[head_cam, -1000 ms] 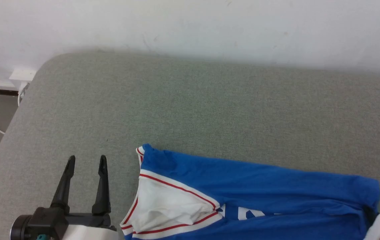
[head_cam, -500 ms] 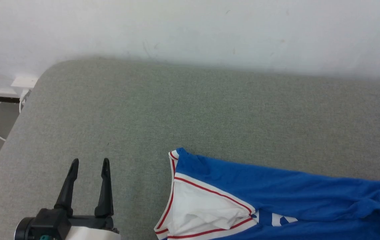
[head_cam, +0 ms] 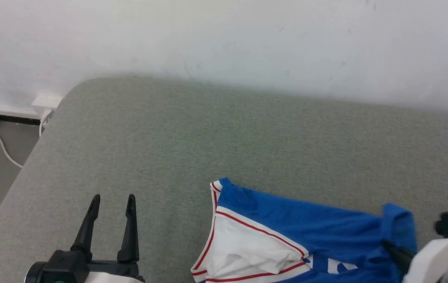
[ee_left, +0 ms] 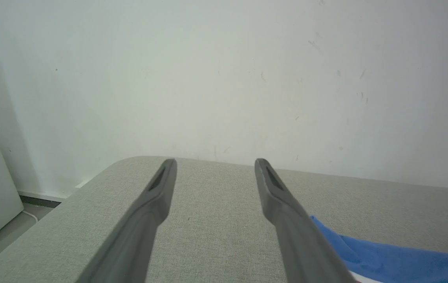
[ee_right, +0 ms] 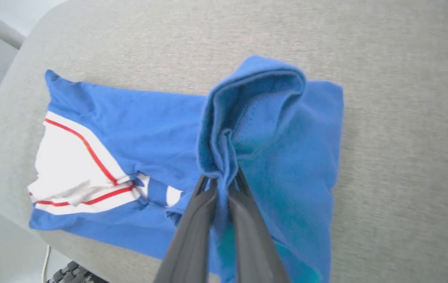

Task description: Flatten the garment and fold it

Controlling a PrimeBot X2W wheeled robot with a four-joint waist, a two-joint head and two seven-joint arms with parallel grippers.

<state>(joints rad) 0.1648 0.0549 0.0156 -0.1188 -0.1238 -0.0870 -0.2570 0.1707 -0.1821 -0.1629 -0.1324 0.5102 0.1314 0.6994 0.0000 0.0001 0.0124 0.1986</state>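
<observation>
The royal-blue jersey T-shirt with white sleeve and red-and-white trim (head_cam: 286,228) lies on the grey-green fabric-covered counter (head_cam: 208,129), toward 5 o'clock in the head view, with its white sleeve at the 9 o'clock end. The right gripper (ee_right: 224,181) is pinched narrow on a bunched ridge of blue cloth, which stands up in a hood-like loop toward 12 o'clock in the right wrist view. The left gripper (head_cam: 113,196) sits at 7 o'clock in the head view with its fingers spread and nothing between them, apart from the shirt.

The main risk is dragging. Nothing pins the sleeve end, so a pull from the right gripper would likely slide the whole shirt rather than turn one part over the other. The shirt's edge at 7 o'clock in the right wrist view lies close to the counter's rim, so such a slide could send cloth over the side.

The grip itself looks uneven. It gathers several layers in a crumple, not a clean hem. A layer may slip free mid-carry, or the loop may land as a thick wrinkle, leaving the fold skewed.
</observation>
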